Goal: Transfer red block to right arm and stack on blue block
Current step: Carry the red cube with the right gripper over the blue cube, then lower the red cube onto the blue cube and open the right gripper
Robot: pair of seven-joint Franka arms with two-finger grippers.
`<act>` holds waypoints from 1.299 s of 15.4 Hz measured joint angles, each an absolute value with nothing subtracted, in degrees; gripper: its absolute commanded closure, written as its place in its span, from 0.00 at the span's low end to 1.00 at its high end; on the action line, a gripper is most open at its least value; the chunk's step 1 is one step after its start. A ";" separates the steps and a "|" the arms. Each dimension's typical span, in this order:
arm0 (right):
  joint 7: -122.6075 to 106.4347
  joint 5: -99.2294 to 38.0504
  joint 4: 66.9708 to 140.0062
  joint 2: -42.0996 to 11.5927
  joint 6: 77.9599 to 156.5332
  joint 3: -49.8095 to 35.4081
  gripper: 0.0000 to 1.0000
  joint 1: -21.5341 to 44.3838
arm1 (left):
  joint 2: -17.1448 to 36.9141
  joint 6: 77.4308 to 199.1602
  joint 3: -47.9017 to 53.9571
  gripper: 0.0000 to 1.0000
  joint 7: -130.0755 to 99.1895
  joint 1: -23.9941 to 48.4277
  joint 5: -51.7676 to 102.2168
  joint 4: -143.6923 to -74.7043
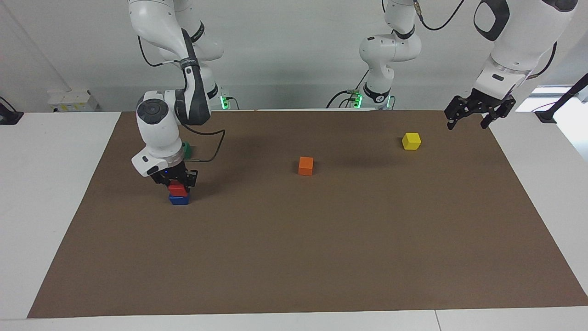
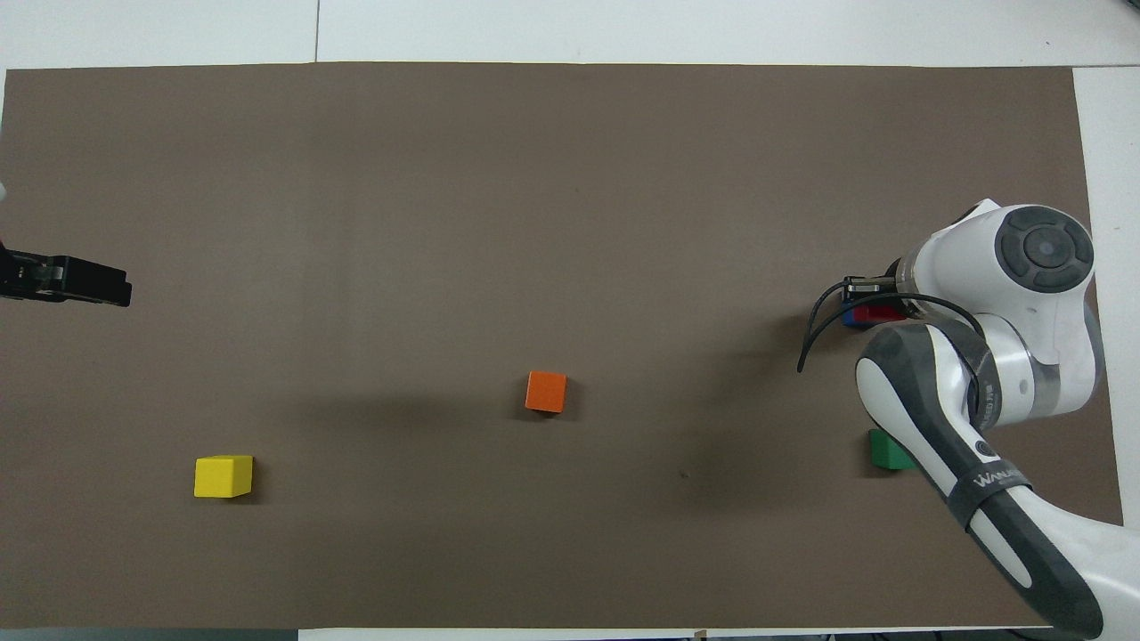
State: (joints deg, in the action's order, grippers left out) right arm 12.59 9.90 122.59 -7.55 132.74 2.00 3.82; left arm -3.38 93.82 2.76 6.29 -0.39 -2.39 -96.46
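1. Red block point(image 1: 177, 188) sat on blue block point(image 1: 178, 199), twd right arm's end of mat point(image 1: 294, 257); right gripper point(image 1: 176, 180) was down on it w/ fingers pinching red block.
2. Left gripper point(image 1: 473, 116) hung over mat's edge at left arm's end, fingers spread, holding nothing.
3. Green block point(image 2: 888, 450) lay nearer robots than the stack; orange block point(image 1: 305, 166) mid-mat; yellow block point(image 1: 411, 141) near left gripper; wide bare mat farther out.

Five cubes are counted: one red point(image 1: 177, 188), one blue point(image 1: 178, 199), one orange point(image 1: 305, 166), one yellow point(image 1: 411, 141), and one green point(image 2: 888, 450), seemingly a cube though partly hidden. Two arms are seen.
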 measured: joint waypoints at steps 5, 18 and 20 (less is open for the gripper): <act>10.85 10.15 122.87 -7.55 134.27 1.97 1.00 1.63 | -3.37 93.82 3.01 0.00 6.29 -0.54 -2.39 -96.46; 6.10 3.50 122.82 -7.46 133.76 1.74 0.96 1.64 | -3.61 93.82 2.96 0.00 6.29 -0.63 -2.39 -96.46; 6.08 2.79 122.82 -7.44 133.76 1.73 0.00 1.64 | -3.61 93.82 2.94 0.00 6.29 -0.66 -2.39 -96.46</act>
